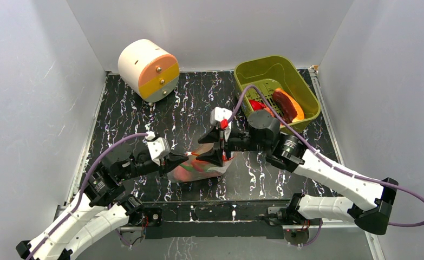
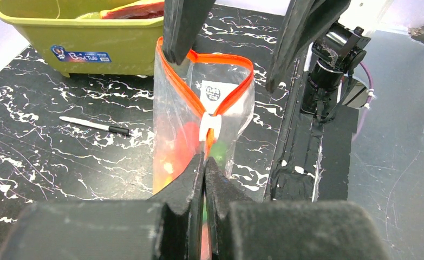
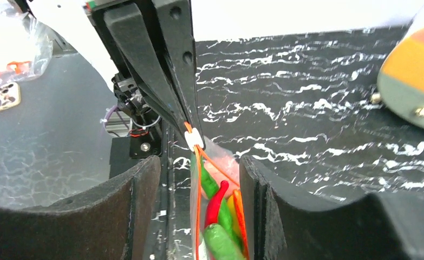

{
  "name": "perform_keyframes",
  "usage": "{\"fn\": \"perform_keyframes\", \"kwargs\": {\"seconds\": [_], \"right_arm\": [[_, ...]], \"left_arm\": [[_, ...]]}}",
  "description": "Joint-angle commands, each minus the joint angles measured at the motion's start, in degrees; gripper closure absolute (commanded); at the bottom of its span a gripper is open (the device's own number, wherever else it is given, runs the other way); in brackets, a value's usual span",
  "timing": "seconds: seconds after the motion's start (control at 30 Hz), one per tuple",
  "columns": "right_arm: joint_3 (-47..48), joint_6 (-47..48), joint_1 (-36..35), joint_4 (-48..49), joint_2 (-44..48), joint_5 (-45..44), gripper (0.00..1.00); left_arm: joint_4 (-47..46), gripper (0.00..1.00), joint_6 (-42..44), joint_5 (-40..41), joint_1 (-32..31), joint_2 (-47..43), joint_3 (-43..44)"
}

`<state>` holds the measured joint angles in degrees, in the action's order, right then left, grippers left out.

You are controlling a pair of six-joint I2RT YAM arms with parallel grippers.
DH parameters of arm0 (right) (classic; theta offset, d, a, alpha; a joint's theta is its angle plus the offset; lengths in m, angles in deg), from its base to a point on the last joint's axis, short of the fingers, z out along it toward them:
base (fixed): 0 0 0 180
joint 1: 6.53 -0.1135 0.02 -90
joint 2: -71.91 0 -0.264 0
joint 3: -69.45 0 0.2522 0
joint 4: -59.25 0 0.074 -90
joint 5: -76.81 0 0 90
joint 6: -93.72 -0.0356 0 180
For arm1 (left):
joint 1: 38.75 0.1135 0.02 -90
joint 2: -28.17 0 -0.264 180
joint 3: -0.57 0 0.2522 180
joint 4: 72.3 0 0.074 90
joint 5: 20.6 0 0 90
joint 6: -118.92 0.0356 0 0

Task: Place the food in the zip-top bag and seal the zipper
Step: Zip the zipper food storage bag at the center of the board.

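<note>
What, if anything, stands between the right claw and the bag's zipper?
Nothing visible. The right claw's open fingers straddle the zipper, with the strip running between them. The left claw is shut on the bag beside the white slider.

The scene is lit brightly and evenly from above, and only soft shadows are cast on the tabletop (image 1: 144, 114). Faint glare is seen on the zip-top bag (image 2: 177, 92). The left tool (image 2: 204, 162) is rendered soft at close range, and straight edges are bowed in both wrist views.
</note>
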<state>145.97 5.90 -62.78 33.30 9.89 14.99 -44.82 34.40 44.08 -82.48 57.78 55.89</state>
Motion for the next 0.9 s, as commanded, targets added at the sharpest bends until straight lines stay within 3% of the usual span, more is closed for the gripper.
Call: {"fn": "perform_keyframes", "kwargs": {"seconds": [0.0,0.13,0.47,0.73,0.87], "right_arm": [[4.16,8.11,-0.19,1.31,-1.17,4.0,0.47],[4.26,12.65,-0.15,1.67,-2.97,8.31,0.48],[3.86,13.58,-0.19,5.09,-6.35,11.19,0.69],[3.05,12.07,-0.2,8.04,-7.48,12.58,0.71],[3.18,12.06,-0.13,8.4,-8.17,13.06,0.82]], "left_arm": [[-1.26,1.0,-0.25,-1.12,-0.13,-1.14,0.63],[-1.47,1.0,-0.5,-1.25,-0.13,-1.13,0.61],[-1.76,1.0,-0.73,-1.21,-0.13,-1.04,0.17],[-1.49,1.0,-0.55,-0.79,-0.14,-1.32,-0.16],[-1.51,1.0,-0.49,-0.73,-0.13,-1.47,-0.25]]}}
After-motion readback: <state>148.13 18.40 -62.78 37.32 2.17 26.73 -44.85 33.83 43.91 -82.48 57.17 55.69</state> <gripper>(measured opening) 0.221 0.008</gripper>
